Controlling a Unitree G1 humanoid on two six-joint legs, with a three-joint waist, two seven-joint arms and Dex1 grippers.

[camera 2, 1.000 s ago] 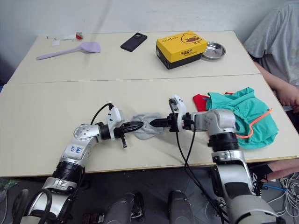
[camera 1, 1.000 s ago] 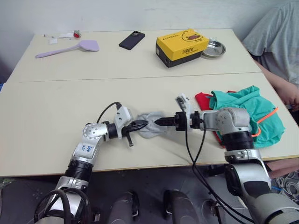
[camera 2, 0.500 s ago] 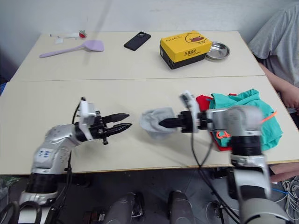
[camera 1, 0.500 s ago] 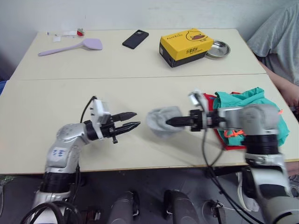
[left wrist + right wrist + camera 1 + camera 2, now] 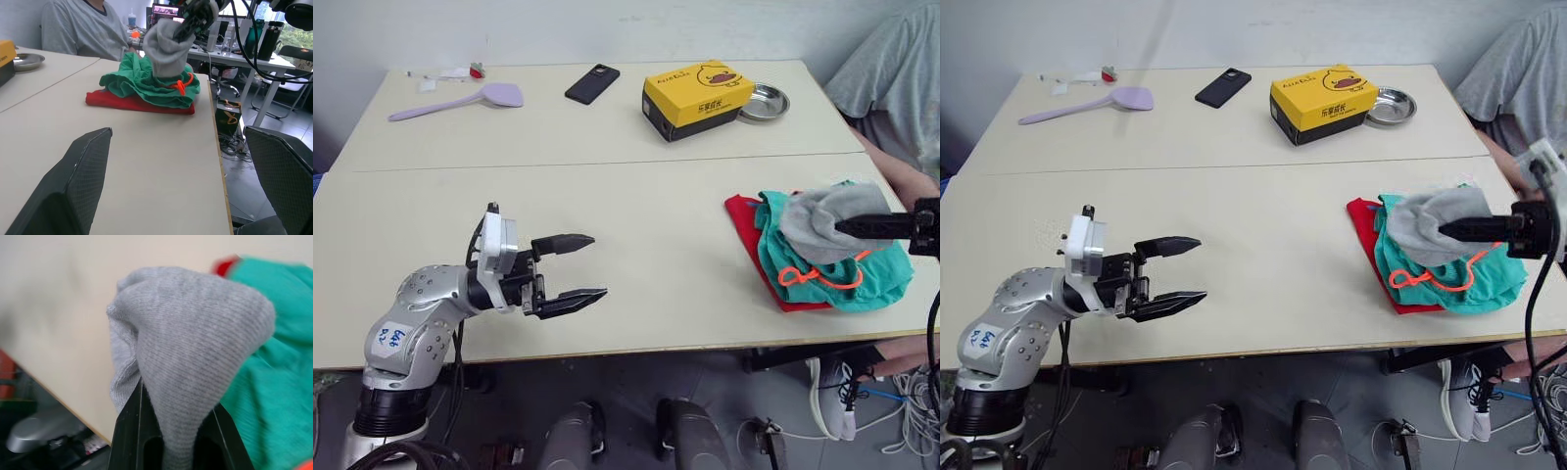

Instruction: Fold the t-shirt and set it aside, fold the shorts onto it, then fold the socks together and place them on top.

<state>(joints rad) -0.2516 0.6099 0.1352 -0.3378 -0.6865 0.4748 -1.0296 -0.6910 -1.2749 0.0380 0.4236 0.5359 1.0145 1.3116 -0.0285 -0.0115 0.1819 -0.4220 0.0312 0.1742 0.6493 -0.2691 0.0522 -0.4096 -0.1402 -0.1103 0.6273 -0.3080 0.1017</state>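
Carried rightward, socks now hang over shorts.

Two pale cream benches pushed together edge to edge, plain light wall behind. Beyond, another desk crowded with monitors, cables on grey floor.

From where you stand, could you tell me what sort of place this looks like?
Probably an office or lab workspace: plain work tables pushed together, desks with monitors and an office chair behind, and a person seated alongside.
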